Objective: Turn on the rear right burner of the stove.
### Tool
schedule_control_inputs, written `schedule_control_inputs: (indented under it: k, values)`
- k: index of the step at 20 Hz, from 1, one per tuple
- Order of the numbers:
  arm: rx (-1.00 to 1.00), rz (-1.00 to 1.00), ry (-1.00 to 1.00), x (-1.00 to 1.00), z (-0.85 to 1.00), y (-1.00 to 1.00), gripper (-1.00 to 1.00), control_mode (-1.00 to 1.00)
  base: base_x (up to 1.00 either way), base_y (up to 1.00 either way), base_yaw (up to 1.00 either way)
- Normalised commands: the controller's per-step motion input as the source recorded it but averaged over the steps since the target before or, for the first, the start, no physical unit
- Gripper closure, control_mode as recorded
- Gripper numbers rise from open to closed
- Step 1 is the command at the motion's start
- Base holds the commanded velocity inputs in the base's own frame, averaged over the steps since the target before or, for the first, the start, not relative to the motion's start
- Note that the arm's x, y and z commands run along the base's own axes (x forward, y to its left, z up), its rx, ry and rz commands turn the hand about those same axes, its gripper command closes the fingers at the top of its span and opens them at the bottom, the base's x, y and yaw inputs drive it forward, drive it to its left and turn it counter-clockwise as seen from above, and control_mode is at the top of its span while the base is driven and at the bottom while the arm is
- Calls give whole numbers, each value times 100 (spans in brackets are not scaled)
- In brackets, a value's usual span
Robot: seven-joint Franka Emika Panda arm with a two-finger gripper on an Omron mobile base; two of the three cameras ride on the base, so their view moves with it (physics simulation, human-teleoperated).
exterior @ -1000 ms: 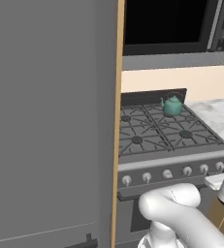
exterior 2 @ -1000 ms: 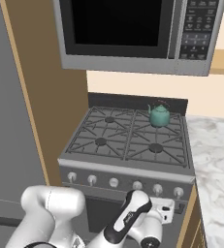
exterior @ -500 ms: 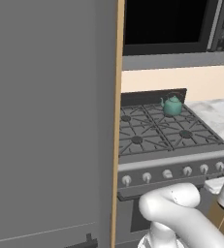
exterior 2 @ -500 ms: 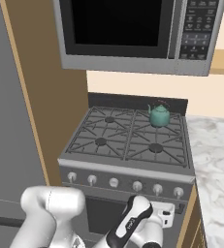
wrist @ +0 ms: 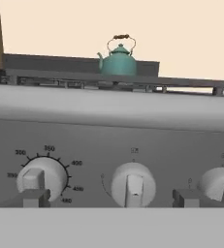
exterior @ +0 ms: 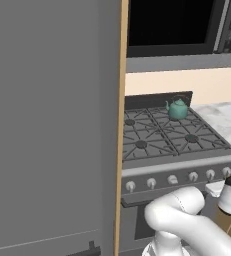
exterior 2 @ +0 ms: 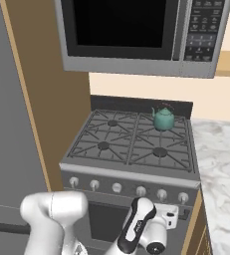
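- Stove (exterior 2: 131, 149) sits straight ahead of the arm, under the microwave (exterior 2: 141, 35); its rear right burner (exterior 2: 162, 130) carries a teal kettle (exterior 2: 163, 118).
- Gripper (wrist: 109, 197) has crept slightly nearer the knob row since a second ago.
- Its fingers (wrist: 35, 197) are spread wide, holding nothing, framing one knob (wrist: 133, 185).
- Judging from this, turning has not begun.

- The stove (exterior 2: 131, 172) stands between a tall panel (exterior 2: 52, 99) and a counter (exterior 2: 221, 164), with a microwave (exterior 2: 136, 35) above it.
- A kettle (exterior 2: 163, 118) sits on the rear right burner (exterior 2: 162, 128).
- In the hand view, one knob (wrist: 133, 184) lies between the fingertips (wrist: 36, 197), another knob (wrist: 41, 177) just behind the left tip, and the kettle far beyond, above them.
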Motion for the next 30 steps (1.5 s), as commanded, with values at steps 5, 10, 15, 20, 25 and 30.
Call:
schedule_control_inputs:
  k: [5, 10, 15, 20, 25, 30]
  values:
    - [0, -1, 1, 43, -24, -7, -100, -100, 0, 0, 0]
    - [0, 0, 1, 25, -24, -15, -100, -100, 0, 0, 0]
    - [2, 0, 1, 22, -19, -22, -100, -100, 0, 0, 0]
    - [1, 0, 1, 19, -21, -18, -100, -100, 0, 0, 0]
    - [0, 0, 1, 15, -21, -15, -100, -100, 0, 0, 0]
    - [0, 0, 0, 0, -3, -2, 100, -100, 0, 0, 0]
